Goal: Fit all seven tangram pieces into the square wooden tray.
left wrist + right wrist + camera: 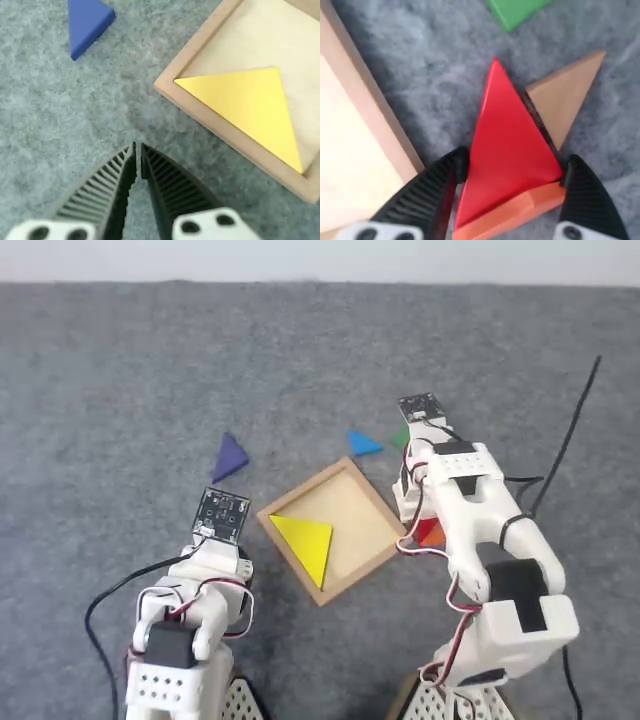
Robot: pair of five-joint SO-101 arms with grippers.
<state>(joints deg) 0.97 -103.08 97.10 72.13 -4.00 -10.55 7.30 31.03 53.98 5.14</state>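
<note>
Left claw (138, 150): narrow, the jaws all but meeting with nothing between them. It hangs low over bare mat, just short of the tray's near corner.
Right claw (515, 165): wide, with one jaw on each side of the red triangle and close against its edges. Firm pinch not confirmed.
Red triangle (507, 150): lies between the right jaws with its long axis running straight out from the claw and its point aimed away. The broad end rests on an orange piece (520, 217).
Tan triangle (567, 95): touches the red one's far flank, outside the jaws.
Tray (385, 508): square, set corner-on between the arms, and just beside the right claw on that arm's left.
Yellow triangle (303, 538): already in the tray, against the rim nearer the left arm. The rest of the floor is bare.
Farther out: a dark blue triangle (231, 455) beyond the left claw, then a small blue triangle (364, 444) and a green piece (401, 438) past the tray's far corner.
Coming move (judged): the right arm's job. Close, lift clear of orange and tan, then make a short carry leftward over the rim.
Surface: grey felt-like mat, likely grippy against sliding.
Room: a pale strip beyond the mat's far edge and a black cable (575, 430) at right.
</note>
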